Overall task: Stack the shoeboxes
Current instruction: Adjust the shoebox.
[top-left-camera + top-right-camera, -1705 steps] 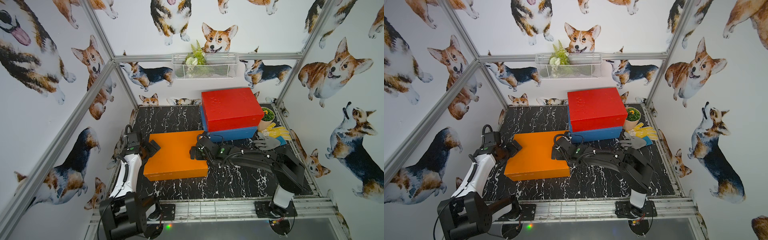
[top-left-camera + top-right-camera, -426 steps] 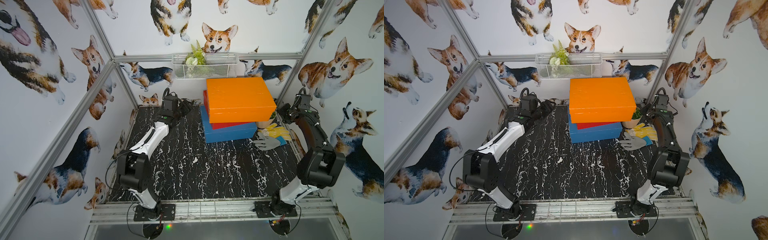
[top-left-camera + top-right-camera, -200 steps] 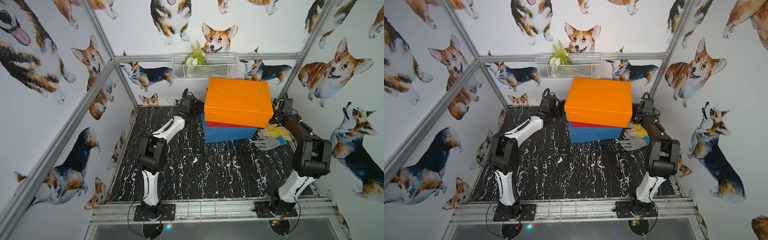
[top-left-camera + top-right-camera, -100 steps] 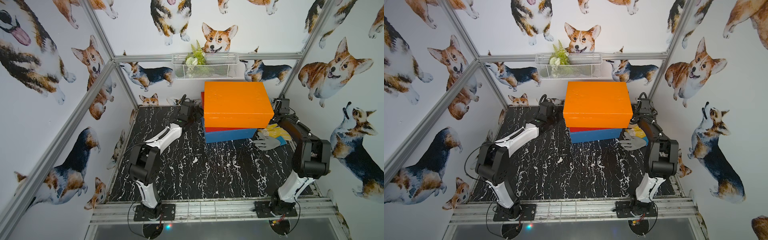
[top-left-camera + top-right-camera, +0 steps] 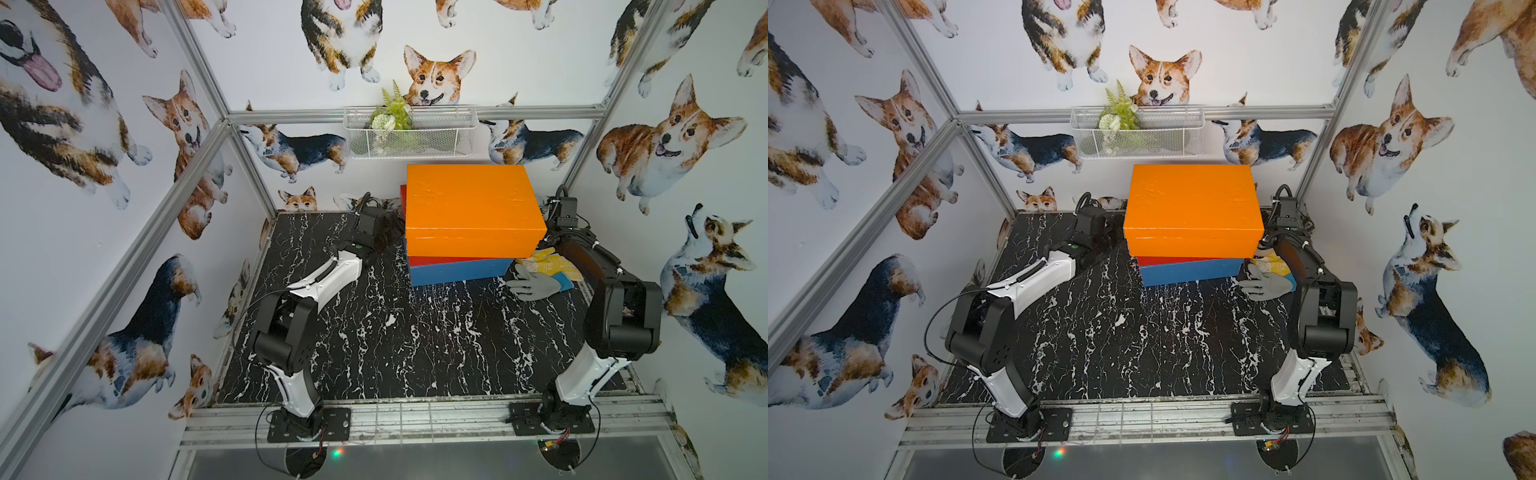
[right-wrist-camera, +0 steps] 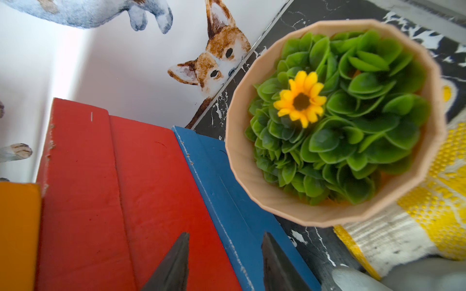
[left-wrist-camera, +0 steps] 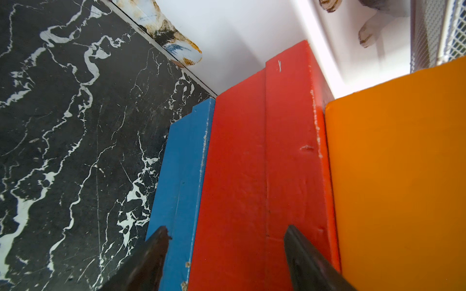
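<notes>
The three shoeboxes stand in one stack at the back of the table in both top views: the orange one (image 5: 469,208) (image 5: 1187,208) on top, red (image 5: 449,261) in the middle, blue (image 5: 457,272) at the bottom. The orange box sits a little to the right of the red one's left edge. My left gripper (image 7: 224,231) (image 5: 392,226) is open at the stack's left end, facing the red (image 7: 252,163) and blue (image 7: 181,163) sides, holding nothing. My right gripper (image 6: 224,236) is open at the right end, before the red (image 6: 121,189) and blue (image 6: 227,201) boxes, empty.
A peach pot with a green plant and yellow flower (image 6: 335,121) stands close to the stack's right end, beside my right gripper. A grey glove (image 5: 536,286) and a yellow glove (image 5: 552,262) lie right of the stack. A wire basket (image 5: 411,133) hangs on the back wall.
The orange box, skewed and tilted a second ago, now lies square and flat on the red one. The left arm has drawn back and lowered; both grippers opened slightly.
</notes>
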Motion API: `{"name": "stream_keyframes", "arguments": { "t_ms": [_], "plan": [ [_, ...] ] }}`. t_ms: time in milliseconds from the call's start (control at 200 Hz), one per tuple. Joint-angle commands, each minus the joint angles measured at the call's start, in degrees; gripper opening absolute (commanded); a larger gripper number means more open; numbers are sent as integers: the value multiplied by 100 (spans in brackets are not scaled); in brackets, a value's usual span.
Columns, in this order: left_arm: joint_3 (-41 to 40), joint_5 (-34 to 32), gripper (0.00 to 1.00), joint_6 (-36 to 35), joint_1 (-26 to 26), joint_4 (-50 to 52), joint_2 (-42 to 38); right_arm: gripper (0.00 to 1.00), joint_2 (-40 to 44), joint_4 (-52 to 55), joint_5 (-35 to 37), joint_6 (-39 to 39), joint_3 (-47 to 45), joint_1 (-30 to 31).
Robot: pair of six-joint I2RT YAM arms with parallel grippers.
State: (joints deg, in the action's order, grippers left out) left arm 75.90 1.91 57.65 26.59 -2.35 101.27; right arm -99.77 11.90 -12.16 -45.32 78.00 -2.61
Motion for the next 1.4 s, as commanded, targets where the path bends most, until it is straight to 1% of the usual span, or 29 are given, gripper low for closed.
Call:
{"name": "stream_keyframes", "arguments": {
  "t_ms": [0,265,466,576,686,796,921,1146,1171,1186,1221,1311,1397],
  "plan": [
    [-46,1305,75,-155,212,-350,-28,49,57,343,-924,191,-36,205],
    [-192,1050,76,-192,180,-240,-195,52,-222,553,-867,206,353,149],
    [-205,1109,77,-166,179,-266,-222,52,-429,710,-925,231,654,151],
    [-204,1056,78,-216,163,-183,-266,52,-337,729,-825,224,588,99],
    [-205,1063,80,-207,85,-93,-267,53,-184,704,-816,166,419,-83],
    [-207,1003,83,-202,-66,67,-366,54,-3,682,-891,138,305,-319],
    [-230,908,86,-243,-243,197,-581,57,171,843,-868,220,386,-513],
    [-48,1003,87,-271,-542,469,-582,59,116,1027,-840,269,555,-521],
    [-74,982,87,-272,-556,467,-582,59,117,1037,-824,278,551,-521],
    [-99,967,87,-277,-558,468,-747,59,125,1035,-822,278,536,-521],
    [-162,934,87,-286,-565,460,-828,59,152,995,-823,278,497,-521],
    [-383,852,87,-299,-562,315,-1043,59,164,841,-978,255,425,-492],
    [-450,862,87,-301,-567,266,-1088,58,28,847,-1118,267,561,-421]
  ]
}}
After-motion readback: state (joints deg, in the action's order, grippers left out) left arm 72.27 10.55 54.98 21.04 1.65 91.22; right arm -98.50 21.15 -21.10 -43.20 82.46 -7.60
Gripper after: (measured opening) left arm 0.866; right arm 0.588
